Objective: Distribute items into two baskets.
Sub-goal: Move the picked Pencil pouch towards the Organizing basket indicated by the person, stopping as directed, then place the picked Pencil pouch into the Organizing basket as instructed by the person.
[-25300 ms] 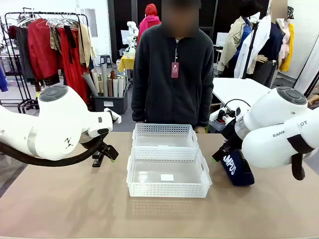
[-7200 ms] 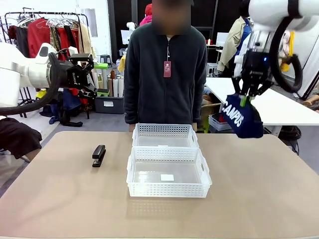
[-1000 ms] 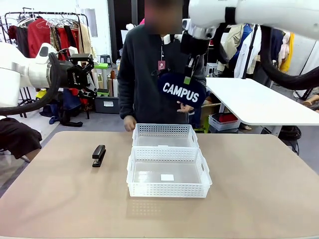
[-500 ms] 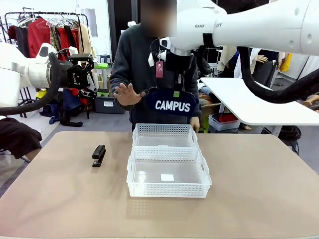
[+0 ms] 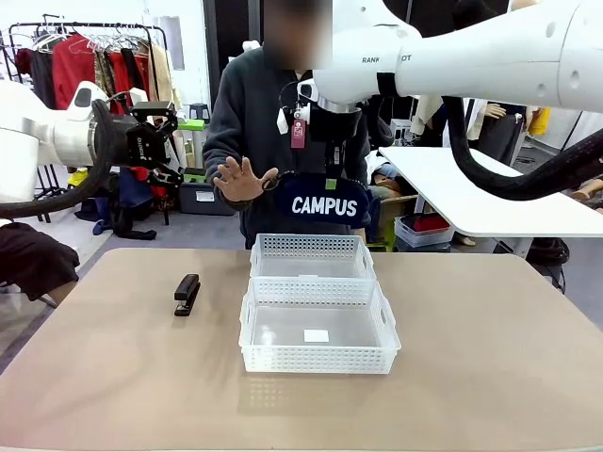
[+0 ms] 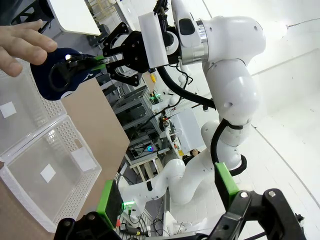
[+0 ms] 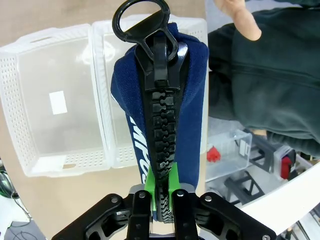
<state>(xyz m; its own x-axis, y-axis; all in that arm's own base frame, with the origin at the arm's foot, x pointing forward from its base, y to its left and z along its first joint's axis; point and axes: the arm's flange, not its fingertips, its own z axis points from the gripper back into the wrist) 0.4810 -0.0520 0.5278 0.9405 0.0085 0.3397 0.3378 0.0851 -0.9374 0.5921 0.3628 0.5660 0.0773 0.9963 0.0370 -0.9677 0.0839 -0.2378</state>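
Note:
The navy "CAMPUS" pouch [image 5: 327, 203] hangs above the far basket [image 5: 311, 244], with my right gripper [image 5: 332, 185] shut on its zip edge. The right wrist view looks down the pouch [image 7: 185, 115] from my right gripper [image 7: 160, 189] to the far basket [image 7: 120, 159] under it and the near basket [image 7: 20, 100] beside it. Both baskets hold no items. The near basket [image 5: 317, 360] touches the far one. The black stapler [image 5: 187, 294] lies on the table left of the baskets. My left gripper [image 5: 155, 141] hovers open and high at the left, well above the stapler.
The person stands behind the far basket with an open hand [image 5: 240, 178] raised just left of the pouch. In the left wrist view that hand [image 6: 22, 42] is beside the pouch [image 6: 60, 80]. The tan table [image 5: 490, 377] has free room right of the baskets.
My right gripper has carried the pouch left and up to just above the far basket. The person's hand has risen beside it. The left arm has risen.

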